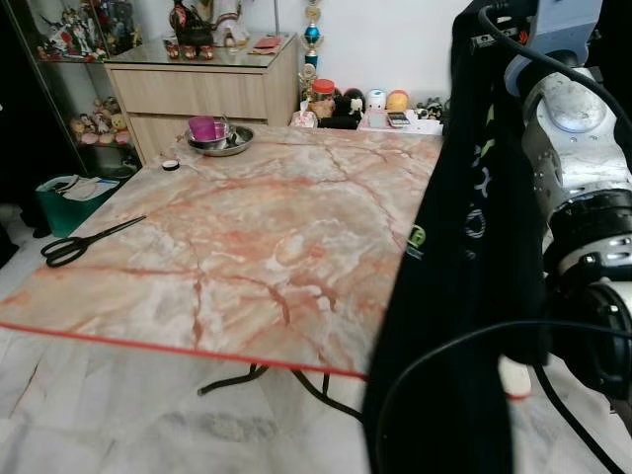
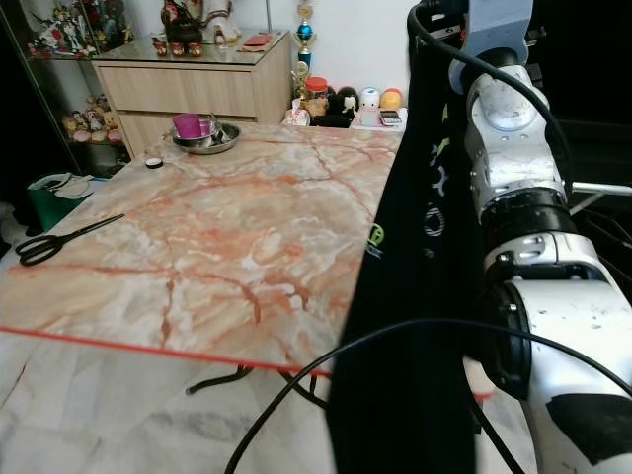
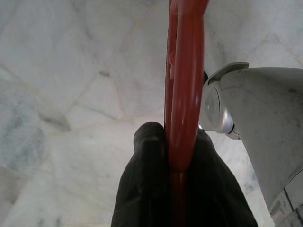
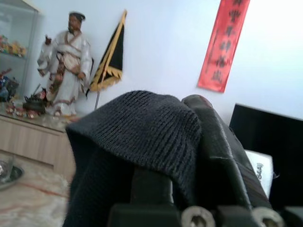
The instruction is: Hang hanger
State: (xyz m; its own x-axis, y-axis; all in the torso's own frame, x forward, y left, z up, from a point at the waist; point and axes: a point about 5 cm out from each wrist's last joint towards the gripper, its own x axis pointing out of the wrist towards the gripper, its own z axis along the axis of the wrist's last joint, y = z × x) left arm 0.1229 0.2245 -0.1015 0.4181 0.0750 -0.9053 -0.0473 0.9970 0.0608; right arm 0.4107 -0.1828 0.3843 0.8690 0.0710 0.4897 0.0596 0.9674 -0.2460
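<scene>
1. Filling the room ahead, a pink-veined marble-patterned counter (image 1: 276, 227) with a red edge is standing before a pale wooden drawer cabinet (image 1: 202, 94), and pale marble floor tiles (image 1: 109, 415) are showing beneath it.
2. Hanging along the counter's right side, a black garment with pale and green printing (image 2: 425, 257) is draping down from the raised right arm, its long axis running close to vertical.
3. Up at the garment's top, the right pincer (image 4: 189, 156) is sitting under a fold of the dark ribbed cloth; whether its fingers are closed on anything I cannot tell, since the cloth is covering them.
4. Down low over the floor tiles, the left pincer (image 3: 177, 156) is clamping a red plastic hanger (image 3: 184, 80) between its black fingers (image 3: 147, 179).
5. The hanger's red bar is running straight out along the fingers' own line, away from the wrist, so its long axis is lying in line with the pincer rather than across it.
6. Judging by this, the left arm is the one carrying the hanger; a metal rail is partly visible at the far right.
7. Far off on the counter's left edge, black-handled scissors (image 1: 84, 242) are lying well apart from both arms.
</scene>
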